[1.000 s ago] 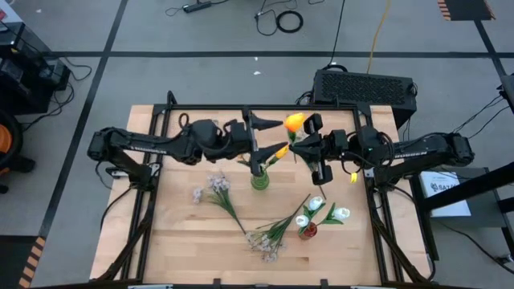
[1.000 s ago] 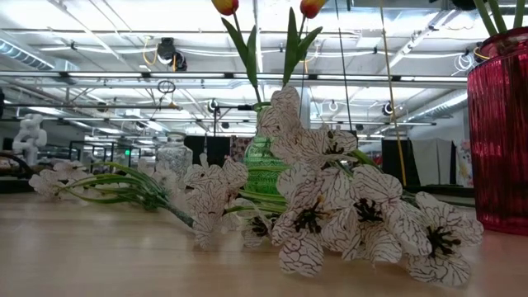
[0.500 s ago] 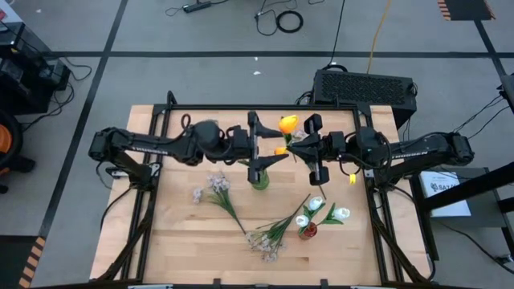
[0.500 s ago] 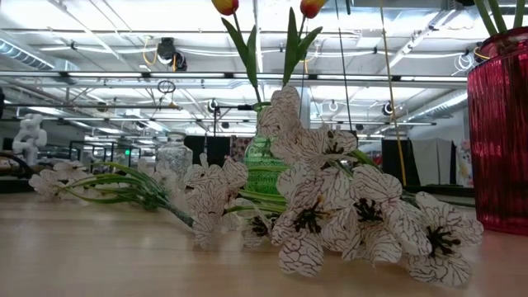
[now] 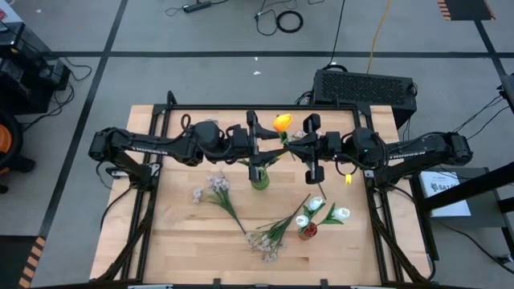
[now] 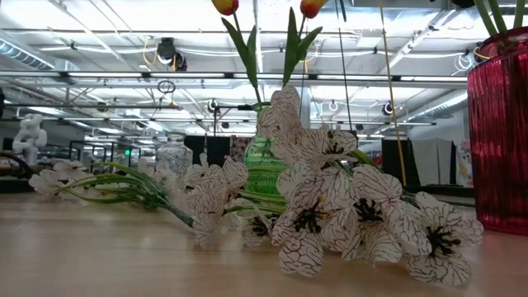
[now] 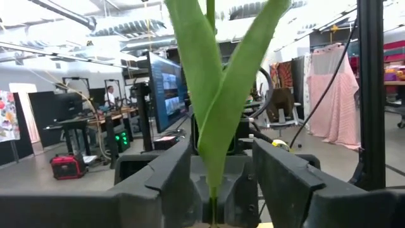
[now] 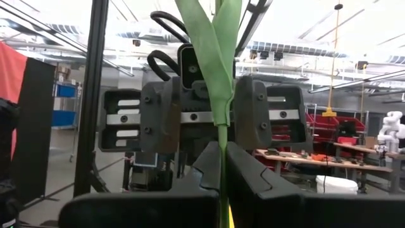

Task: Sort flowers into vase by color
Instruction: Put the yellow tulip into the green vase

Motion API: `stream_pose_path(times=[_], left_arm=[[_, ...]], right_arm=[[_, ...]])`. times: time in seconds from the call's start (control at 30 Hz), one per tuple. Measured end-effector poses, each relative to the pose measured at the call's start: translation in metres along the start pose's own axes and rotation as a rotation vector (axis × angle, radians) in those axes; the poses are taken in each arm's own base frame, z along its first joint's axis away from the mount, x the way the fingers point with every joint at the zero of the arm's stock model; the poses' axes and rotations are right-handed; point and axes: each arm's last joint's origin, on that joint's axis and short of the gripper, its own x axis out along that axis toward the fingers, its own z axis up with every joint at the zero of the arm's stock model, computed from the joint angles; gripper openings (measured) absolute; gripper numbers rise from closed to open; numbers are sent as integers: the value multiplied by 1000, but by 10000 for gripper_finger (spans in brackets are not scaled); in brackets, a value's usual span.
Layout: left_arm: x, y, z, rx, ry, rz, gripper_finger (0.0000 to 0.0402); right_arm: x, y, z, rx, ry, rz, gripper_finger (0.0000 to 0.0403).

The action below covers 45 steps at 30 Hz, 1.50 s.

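My right gripper (image 5: 292, 147) is shut on an orange-yellow tulip (image 5: 281, 123), held high over the table's far middle. My left gripper (image 5: 265, 149) faces it, open. Its fingers stand on either side of the tulip's green leaves (image 7: 215, 95); whether they touch the leaves I cannot tell. Below them stands a green glass vase (image 5: 259, 181) holding orange tulips (image 6: 224, 7). A red vase (image 5: 307, 231) nearer the front holds white tulips (image 5: 340, 213). Two pale blossom sprays (image 5: 212, 188) (image 5: 265, 239) lie flat on the wood. My right gripper pinches the tulip's thin green stem (image 8: 222, 166) between its two fingers, just below where the leaves branch off. The fingers come level from the table's right, across the stem. The tulip is lifted clear and stands about upright, leaves and head above the fingers.
A black frame runs round the wooden table (image 5: 185, 241). A dark box (image 5: 365, 85) sits behind the far right corner. In the low view the sprays' veined white blossoms (image 6: 330, 206) fill the foreground and the red vase (image 6: 499, 132) stands at the right.
My right gripper has barely moved, holding the upright tulip at my left gripper, which has partly closed; the leaves stand between the still open left fingers. The flower head has shifted slightly left. The vases and the lying sprays have stayed put.
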Motion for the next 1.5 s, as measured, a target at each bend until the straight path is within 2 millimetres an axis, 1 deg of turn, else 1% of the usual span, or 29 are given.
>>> stream_pose_path(times=[0.23, 0.47, 0.57, 0.77, 0.83, 0.97, 1.07, 1.17, 1.33, 1.4, 1.5], left_arm=[[0, 0, -1, 0, 10, 3, 126], [1, 2, -6, 4, 33, 5, 107], [1, 2, -5, 3, 31, 6, 92], [1, 2, -6, 3, 32, 4, 43], [1, 1, -6, 3, 32, -12, 27], [1, -1, -6, 0, 27, -71, 12], [0, -8, -6, -10, 34, -101, 10], [-3, -12, -1, -6, 44, -123, 9], [-21, -16, 25, -5, 38, -151, 8], [-32, -19, 36, -8, 57, -172, 8], [-45, -23, 48, -10, 78, -183, 8]], right_arm=[[0, 0, -1, 0, 7, 0, 2], [0, 0, -1, -4, 7, 0, 2], [0, 0, -1, -4, 7, 1, 2], [0, 0, -1, -5, 7, 1, 2], [0, 0, -1, -7, 13, 7, 9], [0, 1, -2, 7, 19, 29, 39], [0, 3, -2, 42, 20, 91, 74], [-2, 4, 1, 94, 16, 157, 114], [-12, 5, 14, 130, 24, 185, 179], [-16, 4, 18, 131, 32, 183, 200], [-21, 3, 24, 130, 46, 153, 223]])
